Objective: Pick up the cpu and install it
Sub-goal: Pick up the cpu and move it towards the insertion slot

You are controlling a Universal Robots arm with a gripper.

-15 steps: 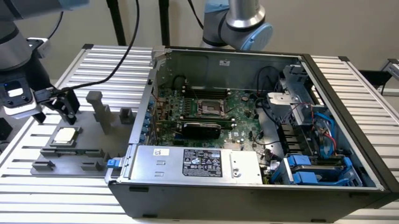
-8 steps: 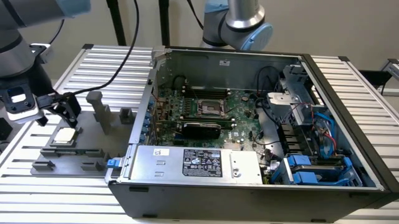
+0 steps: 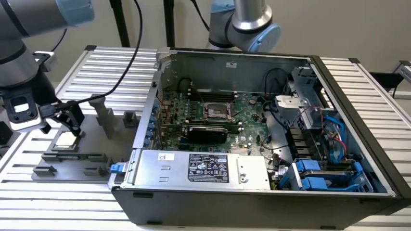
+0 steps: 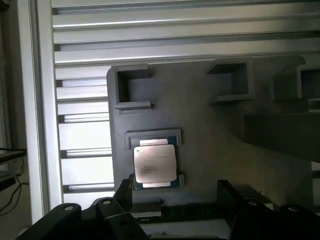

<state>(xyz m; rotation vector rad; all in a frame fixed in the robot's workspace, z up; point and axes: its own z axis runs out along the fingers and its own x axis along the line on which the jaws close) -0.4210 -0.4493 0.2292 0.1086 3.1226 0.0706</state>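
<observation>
hand (image 3: 63, 126): at the exterior view's left over the desk (image 3: 57, 211), fingers spread wide and gripping nothing, just above the chip, apparently to straddle it.
cpu (image 3: 66, 140): untouched, lying flat, metal top up, in a shallow pocket of the grey holder (image 3: 90, 161), which keeps it square for gripping.
computer case (image 3: 257, 202): on its side, lid off, so the socket (image 3: 215, 110) faces up.

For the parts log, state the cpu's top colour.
The cpu is silver-white on top; clearest in wrist view.
</observation>
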